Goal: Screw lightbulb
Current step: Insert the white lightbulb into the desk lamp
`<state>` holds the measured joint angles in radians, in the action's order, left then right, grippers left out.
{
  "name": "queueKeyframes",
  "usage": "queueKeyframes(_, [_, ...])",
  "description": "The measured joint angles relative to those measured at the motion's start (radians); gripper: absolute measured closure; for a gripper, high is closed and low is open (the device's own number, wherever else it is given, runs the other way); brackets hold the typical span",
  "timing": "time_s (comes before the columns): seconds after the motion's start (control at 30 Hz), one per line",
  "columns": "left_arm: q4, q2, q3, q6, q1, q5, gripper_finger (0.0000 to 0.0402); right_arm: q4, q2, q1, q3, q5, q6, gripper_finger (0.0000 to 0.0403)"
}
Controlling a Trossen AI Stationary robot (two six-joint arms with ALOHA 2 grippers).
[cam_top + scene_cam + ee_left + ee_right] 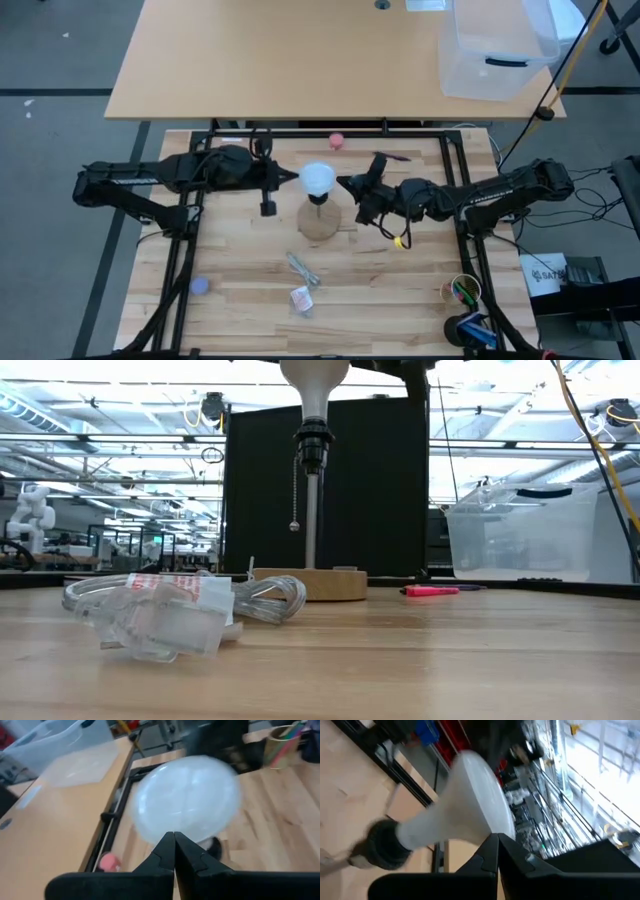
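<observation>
So the lightbulb (317, 179) stands upright in its socket; my left gripper (291, 178) sits at its 9 o'clock, right gripper (346, 183) at 3, both pinched closed on nothing.

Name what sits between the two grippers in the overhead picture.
The lightbulb, seated in the lamp's socket, sits between the left gripper and right gripper; the high view shows it.

the lightbulb (314, 380) is cut off by the top edge of the low view, its globe mostly unseen. in the left wrist view it is blurred at centre, partly hiding the socket. the cup's (462, 291) contents, lower right in the high view, are too small to tell.
</observation>
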<state>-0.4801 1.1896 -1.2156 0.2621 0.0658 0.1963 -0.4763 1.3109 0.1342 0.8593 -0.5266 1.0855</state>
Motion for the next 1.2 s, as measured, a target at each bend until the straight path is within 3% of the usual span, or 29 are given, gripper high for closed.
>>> queueKeyframes(0.2, [-0.011, 0.005, 0.015, -0.025, 0.061, 0.006, 0.0401, 0.021, 0.002, 0.044, 0.000, 0.007, -0.035, 0.0403])
queueKeyframes(0.47, [-0.001, -0.007, 0.023, -0.020, 0.093, 0.095, 0.0401, 0.075, 0.002, 0.070, 0.000, -0.030, -0.076, 0.0403])
queueKeyframes(0.6, [0.039, -0.038, 0.023, -0.015, 0.071, 0.054, 0.0401, 0.081, 0.002, 0.041, 0.000, -0.085, -0.070, 0.0403])
queueKeyframes(0.87, [0.055, -0.047, 0.023, 0.010, -0.038, -0.032, 0.0401, 0.061, 0.002, -0.042, 0.000, -0.074, -0.039, 0.0403])
queueKeyframes(1.2, [0.033, -0.044, 0.023, 0.005, -0.093, -0.035, 0.0401, -0.011, 0.002, -0.067, 0.000, 0.017, 0.026, 0.0403])
